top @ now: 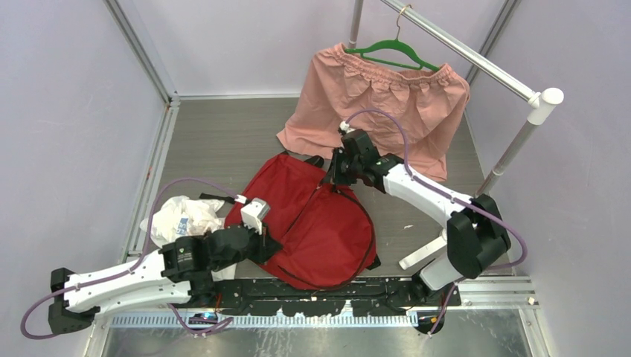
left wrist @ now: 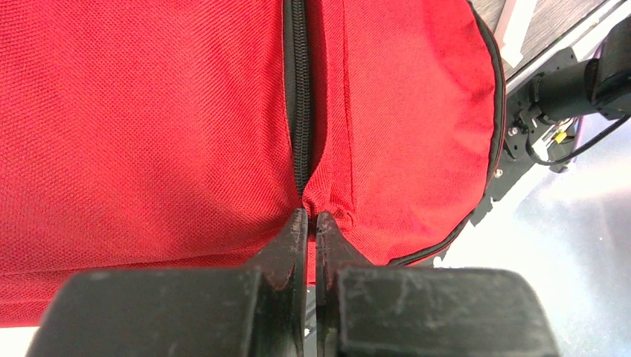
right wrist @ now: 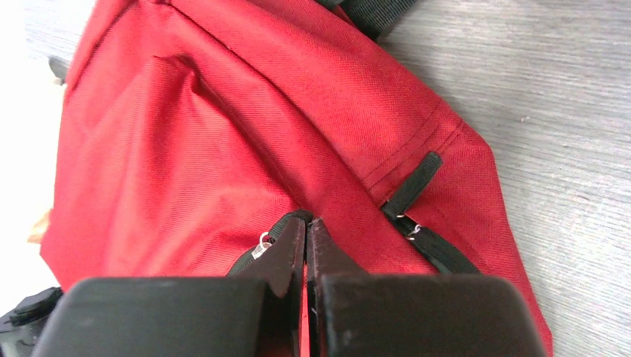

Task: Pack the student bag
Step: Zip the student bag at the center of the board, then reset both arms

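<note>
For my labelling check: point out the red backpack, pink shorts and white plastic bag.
red backpack (top: 327, 230), top external view, centre of its front panel.
pink shorts (top: 379, 97), top external view, middle of the fabric.
white plastic bag (top: 186, 216), top external view, crumpled middle.

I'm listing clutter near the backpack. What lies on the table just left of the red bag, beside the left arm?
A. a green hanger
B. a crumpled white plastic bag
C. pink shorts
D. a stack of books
B: a crumpled white plastic bag lies left of the student bag, while the pink shorts hang on the green hanger at the back.
</note>
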`<move>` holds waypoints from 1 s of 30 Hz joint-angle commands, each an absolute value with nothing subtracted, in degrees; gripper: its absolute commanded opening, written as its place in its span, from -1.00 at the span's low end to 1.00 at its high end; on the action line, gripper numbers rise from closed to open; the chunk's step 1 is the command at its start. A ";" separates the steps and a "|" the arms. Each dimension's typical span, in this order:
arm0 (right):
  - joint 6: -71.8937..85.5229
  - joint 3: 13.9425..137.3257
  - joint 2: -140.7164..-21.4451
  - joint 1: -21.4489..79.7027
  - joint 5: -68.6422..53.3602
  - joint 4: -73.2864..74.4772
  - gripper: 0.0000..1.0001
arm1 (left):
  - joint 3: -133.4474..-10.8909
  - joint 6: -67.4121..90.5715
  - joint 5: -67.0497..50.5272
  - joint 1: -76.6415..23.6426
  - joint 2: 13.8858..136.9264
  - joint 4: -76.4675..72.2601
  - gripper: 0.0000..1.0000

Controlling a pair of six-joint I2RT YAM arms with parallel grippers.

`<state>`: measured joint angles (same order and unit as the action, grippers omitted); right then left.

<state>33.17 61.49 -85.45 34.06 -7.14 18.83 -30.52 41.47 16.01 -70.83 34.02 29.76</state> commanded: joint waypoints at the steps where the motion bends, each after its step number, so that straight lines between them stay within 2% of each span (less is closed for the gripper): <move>1: 30.70 65.99 -87.73 31.98 -2.67 17.91 -0.98 | -29.71 44.21 13.71 -71.15 30.91 34.71 -1.00; 7: 30.90 67.70 -93.97 30.69 2.95 21.97 -0.98 | -29.65 44.82 13.28 -71.21 30.53 34.72 -1.00; 11: 32.13 64.17 -95.07 30.51 4.09 20.38 -0.98 | -29.63 44.89 12.76 -71.22 31.14 34.54 -1.00; 18: 34.57 59.35 -84.97 30.85 3.16 15.98 -0.98 | -31.87 42.99 14.76 -71.19 33.42 33.17 -1.00; 19: 34.49 59.25 -82.87 31.56 3.15 16.42 -0.78 | -32.76 42.57 16.05 -71.21 33.45 33.17 -0.69; 20: 34.13 59.40 -80.64 32.42 3.93 17.90 -0.49 | -33.82 41.94 17.41 -71.22 33.22 33.49 -0.33; 21: 33.50 59.96 -78.41 33.44 5.12 19.84 -0.21 | -35.04 41.24 19.00 -71.12 32.96 34.45 -0.06; 22: 33.18 60.59 -75.83 34.39 6.64 22.10 0.01 | -36.46 40.62 20.57 -71.11 32.43 35.40 0.09; 23: 32.91 61.33 -73.38 35.04 8.19 24.72 0.16 | -37.86 40.12 22.19 -71.11 31.86 36.70 0.19; 25: 32.70 62.56 -68.10 35.83 11.60 30.04 0.34 | -41.37 40.59 26.48 -71.13 30.68 39.99 0.22; 26: 32.82 62.85 -65.59 35.93 13.45 32.81 0.43 | -43.43 42.44 29.62 -71.16 30.26 42.98 0.31; 27: 32.75 62.92 -62.81 35.95 16.49 35.35 0.54 | -45.75 44.59 32.41 -71.18 29.88 46.16 0.50; 29: 33.14 62.35 -57.50 35.95 22.10 40.28 0.87 | -49.54 45.70 34.96 -71.14 29.12 50.78 0.57; 30: 33.99 61.35 -54.74 35.95 25.95 42.35 0.96 | -50.93 45.97 35.54 -71.20 28.57 52.42 0.57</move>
